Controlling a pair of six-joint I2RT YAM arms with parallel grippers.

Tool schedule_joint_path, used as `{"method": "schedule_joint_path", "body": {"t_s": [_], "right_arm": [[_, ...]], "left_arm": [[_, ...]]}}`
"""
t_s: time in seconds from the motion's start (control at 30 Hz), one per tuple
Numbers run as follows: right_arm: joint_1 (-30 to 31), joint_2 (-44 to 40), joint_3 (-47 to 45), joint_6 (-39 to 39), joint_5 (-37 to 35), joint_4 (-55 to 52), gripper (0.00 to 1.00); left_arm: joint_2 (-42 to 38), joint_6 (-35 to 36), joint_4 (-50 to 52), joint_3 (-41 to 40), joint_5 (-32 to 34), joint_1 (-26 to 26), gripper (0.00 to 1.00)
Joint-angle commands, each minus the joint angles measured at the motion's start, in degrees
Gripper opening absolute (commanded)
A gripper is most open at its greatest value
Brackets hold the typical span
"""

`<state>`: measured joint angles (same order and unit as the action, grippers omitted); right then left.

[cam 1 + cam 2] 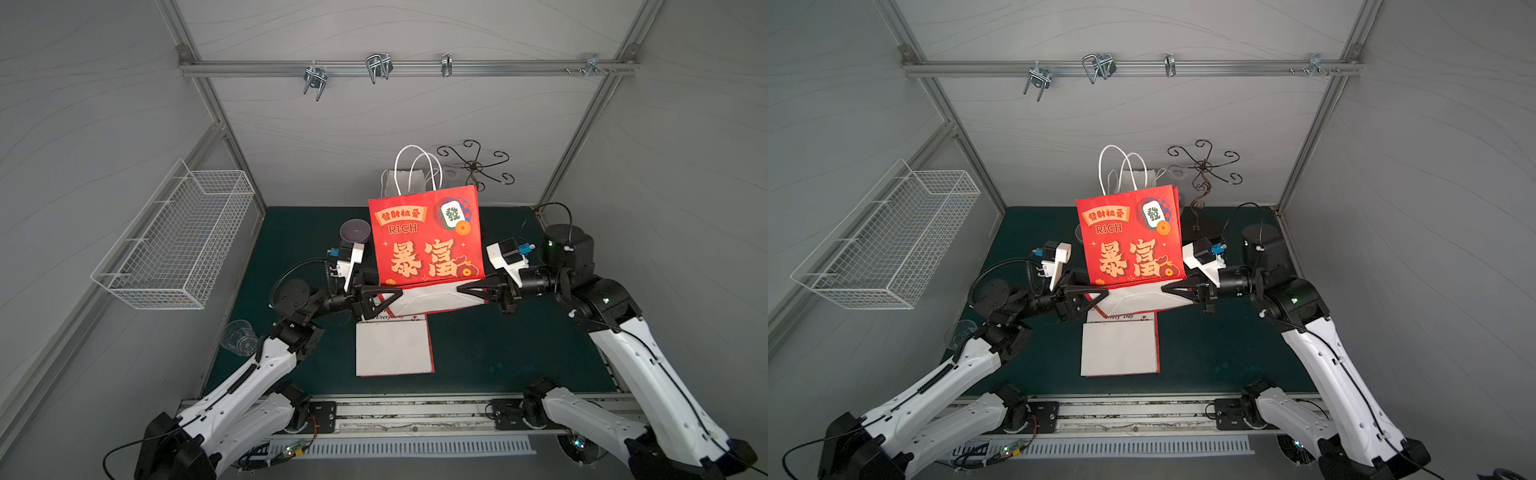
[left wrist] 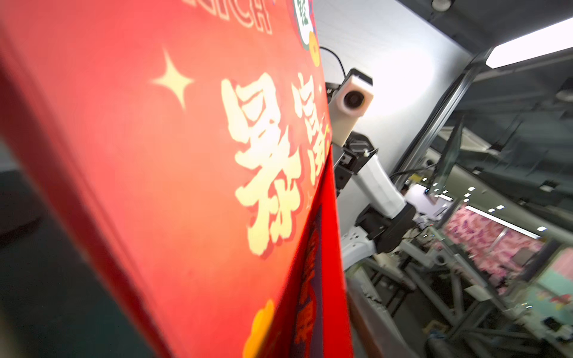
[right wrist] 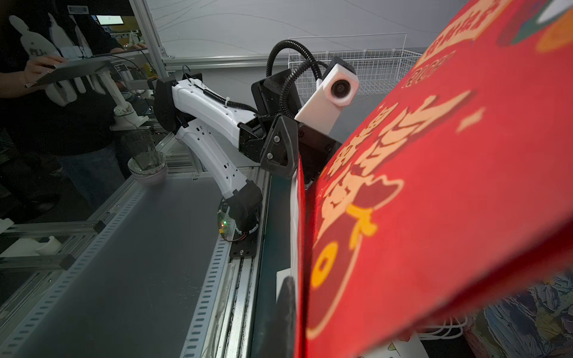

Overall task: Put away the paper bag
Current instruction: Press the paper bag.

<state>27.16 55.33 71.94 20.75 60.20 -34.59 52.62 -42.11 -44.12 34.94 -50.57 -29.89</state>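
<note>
The red paper bag (image 1: 424, 237) with gold characters and white cord handles (image 1: 415, 166) stands tilted above the green mat in both top views, its white base (image 1: 428, 299) turned toward the camera. My right gripper (image 1: 461, 289) is shut on the bag's lower right corner. My left gripper (image 1: 388, 297) straddles the lower left corner, one black finger over the edge. Whether it pinches the paper does not show. The red face (image 2: 155, 155) fills the left wrist view and hides those jaws. In the right wrist view one of my own fingers shows at the bottom beside the bag, and a left finger (image 3: 279, 145) shows at its far edge.
A flat white and red bag (image 1: 392, 347) lies on the mat (image 1: 519, 353) below the held one. A white bag (image 1: 388, 183) and a black wire stand (image 1: 473, 166) are behind it. A wire basket (image 1: 183, 241) hangs left, metal hooks (image 1: 378, 66) line the rail, and a glass (image 1: 239, 336) stands front left.
</note>
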Motion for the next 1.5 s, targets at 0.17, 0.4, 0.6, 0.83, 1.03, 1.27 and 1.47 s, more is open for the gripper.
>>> {"method": "schedule_joint_path", "body": {"t_s": [0.17, 0.4, 0.6, 0.83, 1.03, 1.27, 1.47], "right_arm": [[0.4, -0.7, -0.2, -2.5, -0.5, -0.8, 0.00], [-0.1, -1.0, 0.3, -9.1, -1.3, 1.6, 0.43], [-0.1, -0.1, 0.2, -10.9, -0.7, 5.2, 0.06], [-0.4, -0.1, -1.5, -10.5, -1.7, 5.7, 0.00], [-1.1, 1.6, 0.7, -14.3, -2.1, 8.9, 0.44], [-2.3, 3.0, 1.3, -15.8, -1.4, 11.3, 0.00], [-3.0, 3.4, 1.9, -18.9, -1.5, 14.9, 0.27]], "left_arm": [[0.1, 4.6, -2.9, 3.3, -0.7, -1.0, 0.00], [-3.5, 16.6, 14.2, 5.3, 2.5, -1.8, 0.00], [-3.2, 17.1, 16.1, 5.8, 3.1, -1.8, 0.00], [-3.2, 15.9, 16.2, 5.1, 4.6, -1.9, 0.00], [-4.0, 17.5, 18.0, 3.2, 5.4, -1.9, 0.00], [-3.7, 19.8, 22.1, 2.9, 4.9, -1.8, 0.00], [-3.7, 20.6, 23.1, 2.7, 5.0, -1.8, 0.00]]}}
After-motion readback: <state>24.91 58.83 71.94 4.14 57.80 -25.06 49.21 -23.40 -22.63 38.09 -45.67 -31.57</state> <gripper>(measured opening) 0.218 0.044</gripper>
